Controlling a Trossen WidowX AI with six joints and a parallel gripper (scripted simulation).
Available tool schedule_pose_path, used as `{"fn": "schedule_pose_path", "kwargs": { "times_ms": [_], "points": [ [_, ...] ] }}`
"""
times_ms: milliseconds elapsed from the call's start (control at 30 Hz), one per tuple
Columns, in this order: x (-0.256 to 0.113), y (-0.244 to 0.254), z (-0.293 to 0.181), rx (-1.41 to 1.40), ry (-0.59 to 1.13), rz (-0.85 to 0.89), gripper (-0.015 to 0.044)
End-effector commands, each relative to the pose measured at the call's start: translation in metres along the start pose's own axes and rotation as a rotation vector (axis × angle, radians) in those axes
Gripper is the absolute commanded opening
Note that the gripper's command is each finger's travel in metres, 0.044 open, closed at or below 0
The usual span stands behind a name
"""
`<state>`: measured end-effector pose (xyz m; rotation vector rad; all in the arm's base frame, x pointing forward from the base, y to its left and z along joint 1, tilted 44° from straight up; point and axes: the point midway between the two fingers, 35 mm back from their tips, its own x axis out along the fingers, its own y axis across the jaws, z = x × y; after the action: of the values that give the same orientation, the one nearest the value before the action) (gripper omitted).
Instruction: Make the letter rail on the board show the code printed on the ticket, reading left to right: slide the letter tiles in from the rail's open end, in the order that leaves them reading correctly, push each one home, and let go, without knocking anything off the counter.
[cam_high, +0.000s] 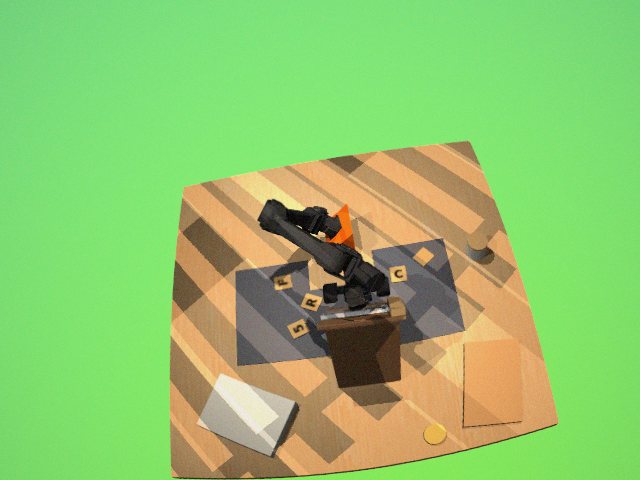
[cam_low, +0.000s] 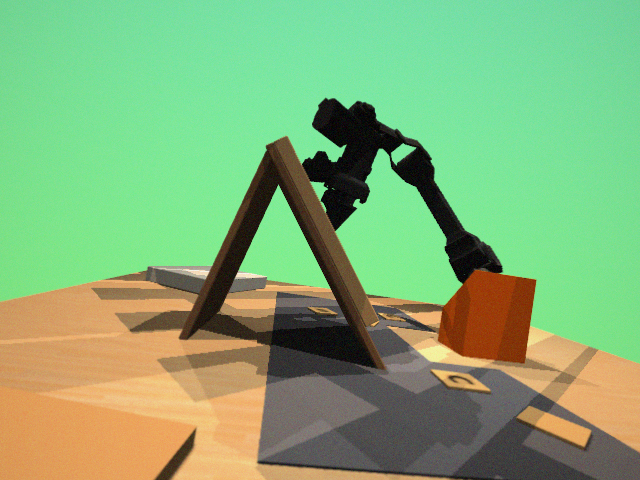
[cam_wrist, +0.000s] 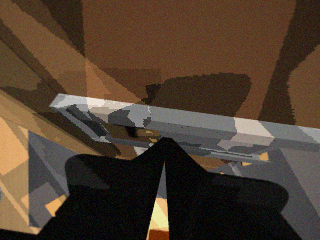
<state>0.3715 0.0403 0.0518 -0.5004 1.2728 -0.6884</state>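
Observation:
The board (cam_high: 364, 351) (cam_low: 323, 248) (cam_wrist: 190, 45) stands as an A-frame, with the grey letter rail (cam_wrist: 200, 122) across its sloping face. My gripper (cam_wrist: 166, 141) is shut, its fingertips together just in front of the rail, with no tile between them. A tan patch with a dark mark shows in the rail left of the tips; its letter is not readable. The ticket is hidden. On the mat (cam_high: 258, 346) (cam_low: 310, 413) lie the F tile (cam_high: 282, 282), R tile (cam_high: 311, 301), 5 tile (cam_high: 298, 328), C tile (cam_high: 398, 273) (cam_low: 460, 380) and a tile without visible letter (cam_high: 423, 256) (cam_low: 555, 426).
An orange block (cam_high: 347, 235) (cam_low: 496, 315) stands by the arm's base. A grey slab (cam_high: 248, 413) (cam_low: 206, 279) lies beyond the board, with a yellow disc (cam_high: 434, 434) and a flat tan panel (cam_high: 492, 384) (cam_low: 77, 439). A round cylinder (cam_high: 478, 245) stands near the counter's right edge.

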Motion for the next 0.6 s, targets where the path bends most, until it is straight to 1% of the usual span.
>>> {"fn": "schedule_pose_path", "kwargs": {
  "times_ms": [0,567],
  "points": [
    [0.0000,-0.0005,0.0042,0.000,-0.009,-0.001,0.0000],
    [0.0034,0.0014,0.0040,0.001,-0.009,-0.001,0.0000]
  ]
}}
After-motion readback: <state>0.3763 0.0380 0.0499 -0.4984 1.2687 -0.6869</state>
